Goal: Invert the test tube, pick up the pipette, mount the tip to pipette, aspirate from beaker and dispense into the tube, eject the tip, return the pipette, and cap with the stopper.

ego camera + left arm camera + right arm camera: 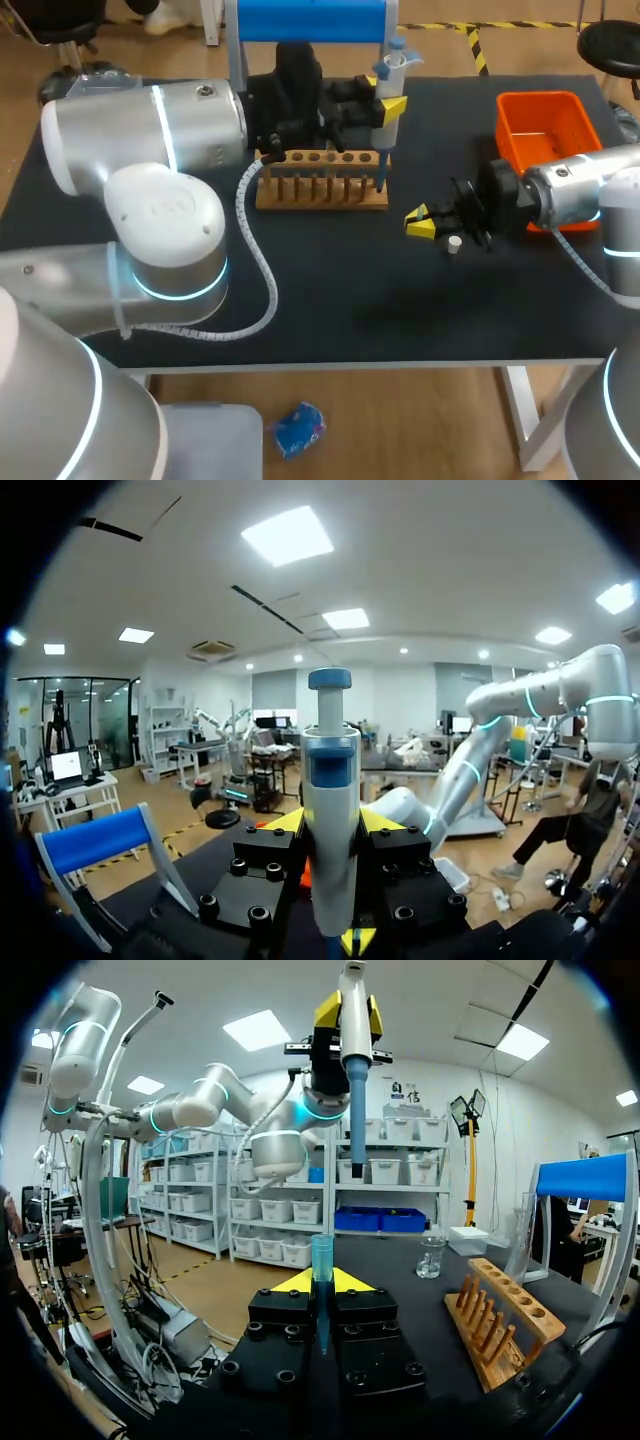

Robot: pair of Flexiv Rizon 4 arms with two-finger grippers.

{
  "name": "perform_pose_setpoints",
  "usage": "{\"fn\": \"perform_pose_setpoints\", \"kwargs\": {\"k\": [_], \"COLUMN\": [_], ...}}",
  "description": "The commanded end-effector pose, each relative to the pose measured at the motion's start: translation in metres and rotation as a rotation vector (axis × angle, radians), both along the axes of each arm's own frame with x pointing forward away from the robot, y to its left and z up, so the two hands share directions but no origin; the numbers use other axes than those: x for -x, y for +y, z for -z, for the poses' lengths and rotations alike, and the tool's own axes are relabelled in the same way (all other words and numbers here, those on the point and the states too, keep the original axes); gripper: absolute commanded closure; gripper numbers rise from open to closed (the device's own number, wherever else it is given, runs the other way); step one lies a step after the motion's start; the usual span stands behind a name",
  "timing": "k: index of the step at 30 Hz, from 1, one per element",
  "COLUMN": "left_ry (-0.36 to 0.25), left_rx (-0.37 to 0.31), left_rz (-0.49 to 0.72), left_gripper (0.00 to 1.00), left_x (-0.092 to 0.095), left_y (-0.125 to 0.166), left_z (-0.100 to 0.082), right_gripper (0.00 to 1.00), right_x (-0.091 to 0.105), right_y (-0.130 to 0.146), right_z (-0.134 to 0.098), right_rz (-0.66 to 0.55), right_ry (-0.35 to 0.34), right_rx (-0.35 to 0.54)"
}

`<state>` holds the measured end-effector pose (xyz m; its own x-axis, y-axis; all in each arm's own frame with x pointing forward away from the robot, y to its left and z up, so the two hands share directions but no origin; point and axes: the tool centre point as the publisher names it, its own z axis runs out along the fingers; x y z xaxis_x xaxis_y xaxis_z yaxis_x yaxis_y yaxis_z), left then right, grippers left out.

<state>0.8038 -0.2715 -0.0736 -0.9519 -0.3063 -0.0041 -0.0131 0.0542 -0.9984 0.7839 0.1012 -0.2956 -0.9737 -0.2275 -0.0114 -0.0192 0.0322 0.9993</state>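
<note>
A: Left hand?
B: We log it clamped on the pipette, upright over the rack's right end.
A: Right hand?
B: Clamped on the blue tip, between rack and basket, touching neither, well back from the tabletop's near edge.

My left gripper has yellow fingertips; the tall plastic pipette in it is pale grey with a blue cap. The slim translucent tip in my right gripper is blue. The slotted wooden rack is tan, the mesh plastic basket orange, the table black.
</note>
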Motion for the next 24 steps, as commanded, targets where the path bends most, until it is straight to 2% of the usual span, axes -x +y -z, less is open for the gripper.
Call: {"fn": "perform_pose_setpoints", "kwargs": {"k": [1, 4, 13, 24], "left_ry": [-0.005, -0.005, -0.005, -0.005], "left_rx": [0.004, 0.004, 0.004, 0.004], "left_rz": [-0.007, -0.007, -0.007, -0.007], "left_gripper": [1.00, 1.00, 1.00, 1.00], "left_x": [0.000, 0.000, 0.000, 0.000], "left_y": [0.002, 0.002, 0.002, 0.002], "left_z": [0.002, 0.002, 0.002, 0.002], "right_gripper": [1.00, 1.00, 1.00, 1.00], "right_x": [0.000, 0.000, -0.014, -0.017], "right_y": [-0.001, -0.001, 0.028, 0.055], "right_z": [-0.001, -0.001, -0.002, -0.012], "right_rz": [-0.002, -0.002, -0.002, -0.036], "right_ry": [0.000, 0.000, -0.039, -0.077], "right_rx": [0.001, 0.001, -0.011, -0.018]}}
